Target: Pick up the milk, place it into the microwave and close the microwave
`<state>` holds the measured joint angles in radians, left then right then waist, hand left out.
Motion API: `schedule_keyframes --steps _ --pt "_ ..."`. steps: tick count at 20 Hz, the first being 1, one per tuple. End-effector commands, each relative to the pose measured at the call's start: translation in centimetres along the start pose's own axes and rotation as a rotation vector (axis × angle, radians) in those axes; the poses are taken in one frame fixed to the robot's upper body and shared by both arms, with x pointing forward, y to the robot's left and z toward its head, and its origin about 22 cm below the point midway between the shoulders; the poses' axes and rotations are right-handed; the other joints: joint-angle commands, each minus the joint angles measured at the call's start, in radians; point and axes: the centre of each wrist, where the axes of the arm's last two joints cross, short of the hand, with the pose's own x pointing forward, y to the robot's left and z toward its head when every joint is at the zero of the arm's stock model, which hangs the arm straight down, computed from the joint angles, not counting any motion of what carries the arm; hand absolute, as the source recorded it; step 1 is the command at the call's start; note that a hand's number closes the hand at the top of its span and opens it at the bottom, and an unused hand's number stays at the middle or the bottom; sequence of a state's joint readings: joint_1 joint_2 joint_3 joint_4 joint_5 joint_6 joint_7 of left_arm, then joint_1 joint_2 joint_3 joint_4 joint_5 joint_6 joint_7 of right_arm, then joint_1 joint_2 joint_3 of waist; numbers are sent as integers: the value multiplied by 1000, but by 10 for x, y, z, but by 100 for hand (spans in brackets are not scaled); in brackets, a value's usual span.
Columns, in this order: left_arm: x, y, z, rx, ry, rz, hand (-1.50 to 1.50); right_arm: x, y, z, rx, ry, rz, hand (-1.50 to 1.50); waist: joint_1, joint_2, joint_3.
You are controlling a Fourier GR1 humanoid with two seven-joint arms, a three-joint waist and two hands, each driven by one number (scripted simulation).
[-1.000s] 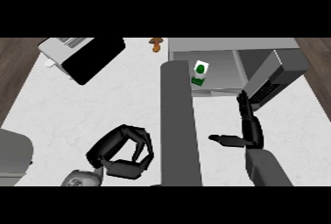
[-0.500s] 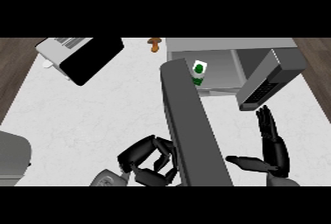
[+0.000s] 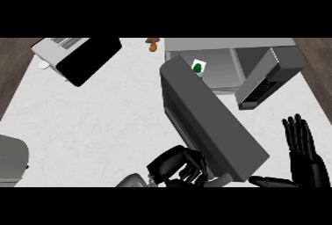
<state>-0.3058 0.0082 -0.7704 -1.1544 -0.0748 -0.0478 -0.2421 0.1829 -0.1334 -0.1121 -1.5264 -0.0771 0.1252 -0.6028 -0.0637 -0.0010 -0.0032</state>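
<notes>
My left robot hand (image 3: pixel 178 167) curls against the microwave door (image 3: pixel 207 123); my right robot hand (image 3: pixel 301 151) rests open. With the milk (image 3: pixel 198 67) inside, ahead of my left, I should swing the door steadily shut.

Bright, even, diffuse light covers the white counter (image 3: pixel 91 123), with no glare and only faint shadows. The microwave (image 3: pixel 220 70) interior sits slightly dimmer. Edges look straight; everything appears equally in focus.
</notes>
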Motion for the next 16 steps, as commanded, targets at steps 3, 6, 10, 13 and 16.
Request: schedule_keyframes --steps 3,6,10,13,16 --pt "10 -42 -11 77 19 14 150 33 -16 -1 54 -46 -79 -150 -31 7 0" --pt "13 -32 -19 174 -25 44 150 49 -20 -13 95 -54 -61 -150 -47 13 -2" --pt "18 -26 -26 265 -72 64 150 61 -10 -14 149 -77 -117 -150 -71 17 -3" --pt "29 -12 -40 298 -106 44 150 73 -10 -21 270 -94 -138 -150 -97 20 -4" --pt "41 -9 -49 315 -129 48 150 84 -10 -28 313 -109 -149 -150 -121 22 -4"
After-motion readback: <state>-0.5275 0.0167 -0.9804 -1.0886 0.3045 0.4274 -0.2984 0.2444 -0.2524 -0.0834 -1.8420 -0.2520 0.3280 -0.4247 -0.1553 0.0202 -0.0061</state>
